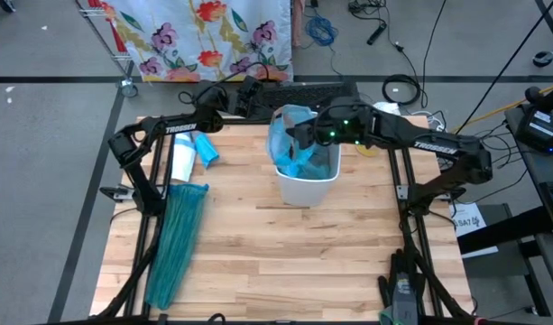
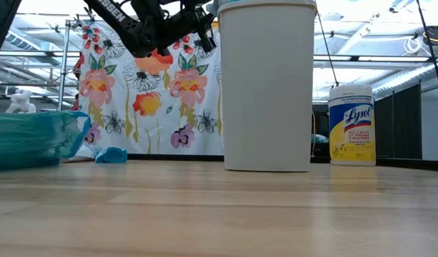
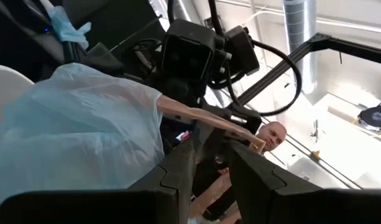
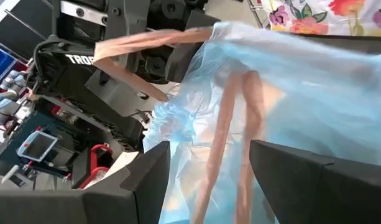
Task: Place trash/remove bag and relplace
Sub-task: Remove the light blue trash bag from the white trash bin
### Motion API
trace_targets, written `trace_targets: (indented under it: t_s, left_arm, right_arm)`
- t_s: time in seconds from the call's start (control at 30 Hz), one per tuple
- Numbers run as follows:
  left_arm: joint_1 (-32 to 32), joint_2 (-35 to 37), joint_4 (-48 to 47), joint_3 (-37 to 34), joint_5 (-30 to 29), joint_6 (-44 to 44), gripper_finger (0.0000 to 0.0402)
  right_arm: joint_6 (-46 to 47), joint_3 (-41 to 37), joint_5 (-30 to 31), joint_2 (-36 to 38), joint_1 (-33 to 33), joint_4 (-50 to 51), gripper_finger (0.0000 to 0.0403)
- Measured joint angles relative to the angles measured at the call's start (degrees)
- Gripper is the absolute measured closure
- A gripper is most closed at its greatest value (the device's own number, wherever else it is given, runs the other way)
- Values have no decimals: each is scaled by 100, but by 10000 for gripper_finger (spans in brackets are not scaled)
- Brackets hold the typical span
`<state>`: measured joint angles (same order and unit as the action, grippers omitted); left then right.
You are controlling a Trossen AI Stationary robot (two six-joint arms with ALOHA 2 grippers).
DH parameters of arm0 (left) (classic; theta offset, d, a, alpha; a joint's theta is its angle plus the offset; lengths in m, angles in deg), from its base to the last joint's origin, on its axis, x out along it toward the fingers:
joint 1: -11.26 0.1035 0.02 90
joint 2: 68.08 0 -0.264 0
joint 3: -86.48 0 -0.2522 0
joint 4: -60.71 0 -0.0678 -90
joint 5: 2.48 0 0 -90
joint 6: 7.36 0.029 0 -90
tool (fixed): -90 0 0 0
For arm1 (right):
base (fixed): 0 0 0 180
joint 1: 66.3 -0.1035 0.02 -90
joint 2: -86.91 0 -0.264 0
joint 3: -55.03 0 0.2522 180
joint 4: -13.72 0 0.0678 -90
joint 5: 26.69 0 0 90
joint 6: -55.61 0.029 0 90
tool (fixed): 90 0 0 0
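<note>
A white bin (image 1: 308,185) (image 2: 267,86) stands mid-table with the pale-blue bag (image 1: 290,134) bunched up out of its mouth. The bag's orange drawstring (image 4: 156,40) runs taut to my left gripper (image 1: 258,101) (image 3: 214,149), which is part open beyond the bin's far side. My right gripper (image 1: 305,135) (image 4: 209,168) is open above the bin, its fingers either side of the bag's gathered top (image 4: 283,81) and two more drawstring strands (image 4: 230,118); whether they touch, I cannot tell. The teal-green bag (image 1: 177,236) (image 2: 29,139) lies flat on the table's left. My left gripper has the drawstring's loop end (image 3: 243,132) at its fingertips (image 3: 249,155), with only a narrow gap between them. It comes level from the table's left, beyond the bin. The string is drawn taut between the fingers and the bag's hem (image 3: 160,104).
A white roll (image 1: 183,159) and a blue scrap (image 1: 207,149) (image 2: 111,155) lie on the table's far left. A Lysol canister (image 2: 351,125) stands right of the bin. A person (image 3: 271,134) shows beyond the table. Bare wood spreads toward the near edge.
</note>
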<state>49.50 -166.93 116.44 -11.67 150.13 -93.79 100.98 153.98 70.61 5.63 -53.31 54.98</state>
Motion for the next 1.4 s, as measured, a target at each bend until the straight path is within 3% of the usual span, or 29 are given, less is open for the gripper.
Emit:
trace_targets:
  t_s: [0.23,0.37,0.47,0.63,0.7,1.1,1.4]
  left_arm:
    - [4,0,-1,0,37,133,302]
    - [4,0,0,0,51,133,302]
    - [4,0,0,0,66,133,302]
    - [4,0,0,0,68,133,302]
    - [4,0,0,0,76,133,302]
    - [4,0,2,-2,109,136,302]
    - [-54,0,2,-2,128,136,302]
  right_arm:
    - [-6,-2,-219,-188,2,-358,190]
    - [-179,-2,-53,-188,13,-326,201]
    - [-313,0,35,-186,19,-329,244]
    - [-597,0,40,-186,44,-333,371]
    - [-739,0,40,-186,44,-370,393]
    - [-1336,0,2,-183,-216,-1400,402]
    - [-1607,4,27,-242,-221,-2010,374]
